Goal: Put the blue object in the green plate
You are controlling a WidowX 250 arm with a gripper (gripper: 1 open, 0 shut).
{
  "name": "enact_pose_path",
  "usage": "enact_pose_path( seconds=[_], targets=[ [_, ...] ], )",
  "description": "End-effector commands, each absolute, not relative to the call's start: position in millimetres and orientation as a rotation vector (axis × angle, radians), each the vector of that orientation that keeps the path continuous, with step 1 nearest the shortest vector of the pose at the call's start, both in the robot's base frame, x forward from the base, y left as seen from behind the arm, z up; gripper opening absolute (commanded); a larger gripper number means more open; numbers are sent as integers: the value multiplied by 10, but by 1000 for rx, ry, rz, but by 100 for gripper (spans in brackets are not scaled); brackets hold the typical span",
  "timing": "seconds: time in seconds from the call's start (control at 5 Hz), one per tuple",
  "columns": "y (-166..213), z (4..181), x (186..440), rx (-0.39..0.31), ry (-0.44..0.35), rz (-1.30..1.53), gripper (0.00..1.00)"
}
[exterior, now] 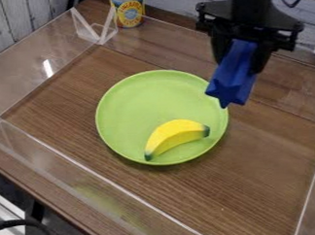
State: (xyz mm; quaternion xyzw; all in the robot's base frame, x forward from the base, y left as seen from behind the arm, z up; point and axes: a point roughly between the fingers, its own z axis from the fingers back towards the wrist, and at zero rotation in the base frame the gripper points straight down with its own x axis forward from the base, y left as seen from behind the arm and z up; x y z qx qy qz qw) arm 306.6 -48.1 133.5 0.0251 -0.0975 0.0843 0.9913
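Note:
The blue object, a ridged royal-blue slab, hangs tilted from my black gripper, whose fingers are shut on its upper end. Its lower end dangles just above the right rim of the green plate, at the plate's far right side. The round lime-green plate lies in the middle of the wooden table. A yellow banana rests in the plate's near right part.
A yellow-labelled can stands at the back of the table. Beside it leans a clear plastic stand. Clear acrylic walls run along the table's left and near edges.

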Motion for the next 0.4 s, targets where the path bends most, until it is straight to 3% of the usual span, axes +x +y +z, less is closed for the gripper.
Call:
enact_pose_path(
  seconds=[0.0,0.2],
  targets=[
    [-433,1398,3092,39,-226,175,0],
    [-423,1377,3109,31,-229,174,0]
  ],
)
